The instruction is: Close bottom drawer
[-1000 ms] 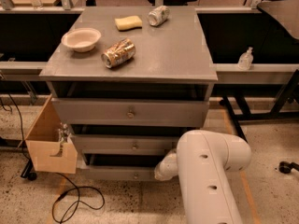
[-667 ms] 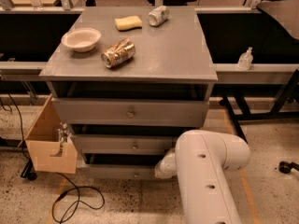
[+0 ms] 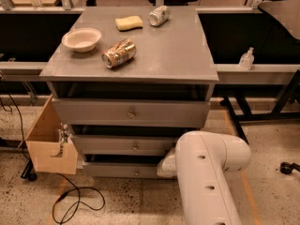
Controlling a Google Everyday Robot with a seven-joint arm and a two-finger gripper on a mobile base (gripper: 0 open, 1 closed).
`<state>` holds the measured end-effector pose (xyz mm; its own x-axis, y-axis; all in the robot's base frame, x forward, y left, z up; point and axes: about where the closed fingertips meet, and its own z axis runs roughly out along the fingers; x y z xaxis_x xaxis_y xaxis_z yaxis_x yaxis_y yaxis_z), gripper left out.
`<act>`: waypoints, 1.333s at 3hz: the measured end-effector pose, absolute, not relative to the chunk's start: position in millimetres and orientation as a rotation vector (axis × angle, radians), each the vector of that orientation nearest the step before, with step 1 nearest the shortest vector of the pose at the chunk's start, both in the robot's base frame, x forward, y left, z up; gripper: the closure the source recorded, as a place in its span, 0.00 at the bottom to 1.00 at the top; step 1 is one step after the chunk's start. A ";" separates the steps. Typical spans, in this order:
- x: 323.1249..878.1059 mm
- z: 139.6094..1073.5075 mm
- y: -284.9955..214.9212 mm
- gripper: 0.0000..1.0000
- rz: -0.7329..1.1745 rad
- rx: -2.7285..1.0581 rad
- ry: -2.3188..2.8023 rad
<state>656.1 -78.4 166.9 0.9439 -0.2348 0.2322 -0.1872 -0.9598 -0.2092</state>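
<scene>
Pincer is low before the grey cabinet, mostly hidden behind the white arm, so I cannot tell if it is open or closed. Just left of it, the bottom drawer stands a little out; I judge the arm is placed there to push it in.

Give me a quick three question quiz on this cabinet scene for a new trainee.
1. True or false: the white robot arm stands at the grey cabinet's left side.
2. Which lies farthest from the pale round bowl: A yellow sponge, B crushed brown can, C silver can?
3. Fill in: the gripper, low by the slim grey bottom drawer, is hidden behind the white ___.
Key: 1 false; 2 C; 3 arm.
</scene>
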 end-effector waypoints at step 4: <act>672.5 171.7 -88.2 1.00 -0.449 -2.936 0.313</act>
